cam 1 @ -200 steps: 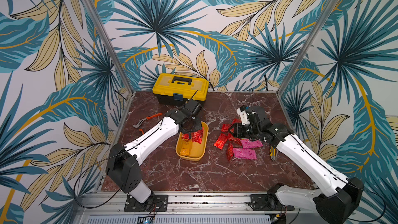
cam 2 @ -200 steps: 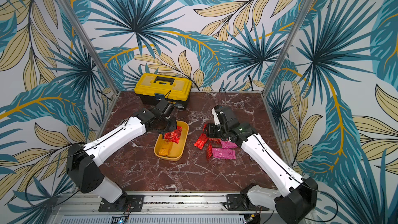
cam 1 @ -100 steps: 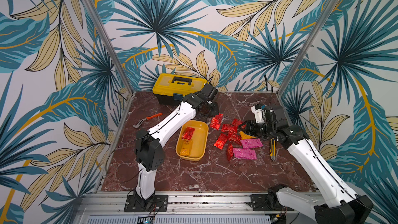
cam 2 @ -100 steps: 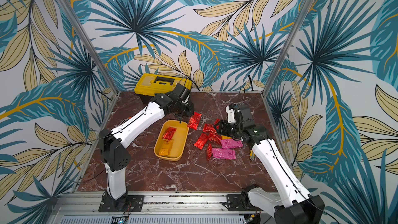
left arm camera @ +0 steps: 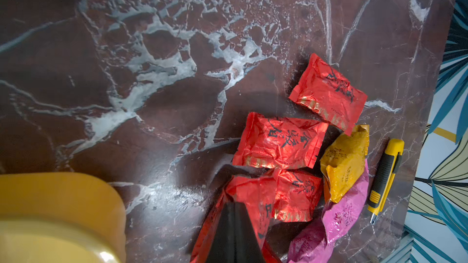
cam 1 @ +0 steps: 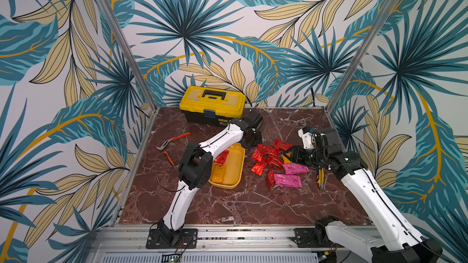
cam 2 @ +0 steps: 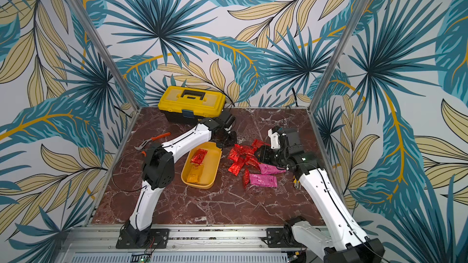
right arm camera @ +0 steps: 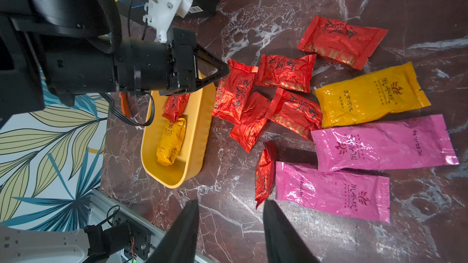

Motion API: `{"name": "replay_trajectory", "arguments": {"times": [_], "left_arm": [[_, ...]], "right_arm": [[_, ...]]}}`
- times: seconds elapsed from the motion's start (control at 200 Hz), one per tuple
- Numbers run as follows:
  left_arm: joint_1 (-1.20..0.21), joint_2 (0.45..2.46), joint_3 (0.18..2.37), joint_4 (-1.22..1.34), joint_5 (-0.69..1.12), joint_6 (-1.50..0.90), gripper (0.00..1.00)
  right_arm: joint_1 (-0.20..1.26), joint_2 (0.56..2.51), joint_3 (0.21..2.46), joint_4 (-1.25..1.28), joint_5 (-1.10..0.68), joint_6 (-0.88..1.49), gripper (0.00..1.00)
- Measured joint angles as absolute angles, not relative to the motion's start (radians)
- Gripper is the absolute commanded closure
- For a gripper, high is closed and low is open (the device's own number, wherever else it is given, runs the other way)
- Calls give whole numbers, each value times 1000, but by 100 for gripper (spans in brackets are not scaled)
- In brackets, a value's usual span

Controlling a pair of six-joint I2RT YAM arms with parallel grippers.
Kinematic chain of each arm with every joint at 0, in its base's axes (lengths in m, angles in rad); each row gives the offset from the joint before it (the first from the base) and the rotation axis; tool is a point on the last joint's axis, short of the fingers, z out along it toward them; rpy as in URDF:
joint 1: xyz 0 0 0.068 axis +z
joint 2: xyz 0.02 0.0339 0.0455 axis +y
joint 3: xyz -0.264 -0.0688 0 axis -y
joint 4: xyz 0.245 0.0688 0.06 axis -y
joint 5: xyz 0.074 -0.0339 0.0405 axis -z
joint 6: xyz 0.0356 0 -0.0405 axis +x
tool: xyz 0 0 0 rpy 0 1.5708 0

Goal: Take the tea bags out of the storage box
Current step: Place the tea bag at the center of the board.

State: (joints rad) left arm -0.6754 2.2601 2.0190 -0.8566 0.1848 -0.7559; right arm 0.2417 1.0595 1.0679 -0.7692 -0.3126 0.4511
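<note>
— Red sachet (right arm camera: pixel 234 92): who holds it?
— Your L gripper (right arm camera: pixel 225 70), pinched shut on it, beside storage box (right arm camera: pixel 206 112). R gripper (right arm camera: pixel 231 203) spread, empty. Two tea bags (right arm camera: pixel 171 142) left inside, lengthwise; L gripper nearer.

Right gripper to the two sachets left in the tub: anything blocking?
The left gripper, shut on a red tea bag, hangs at a corner of the storage box, close to the red sachet inside. The orange sachet looks open from above. Unloaded tea bags lie between.

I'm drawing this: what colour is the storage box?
Storage box: yellow-orange, best in right wrist view.
</note>
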Motion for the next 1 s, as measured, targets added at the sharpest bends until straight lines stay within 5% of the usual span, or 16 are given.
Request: {"name": "replay_trajectory", "arguments": {"times": [0.351, 0.661, 1.001], "left_arm": [[-675, 2264, 2021, -827, 207, -758, 48], [-677, 2202, 2012, -849, 179, -732, 47], [-666, 1779, 1701, -811, 90, -727, 46]], "right_arm": [[242, 1058, 1056, -774, -315, 448, 53], [246, 1048, 1055, -789, -312, 451, 53], [496, 1161, 1069, -691, -266, 554, 54]]}}
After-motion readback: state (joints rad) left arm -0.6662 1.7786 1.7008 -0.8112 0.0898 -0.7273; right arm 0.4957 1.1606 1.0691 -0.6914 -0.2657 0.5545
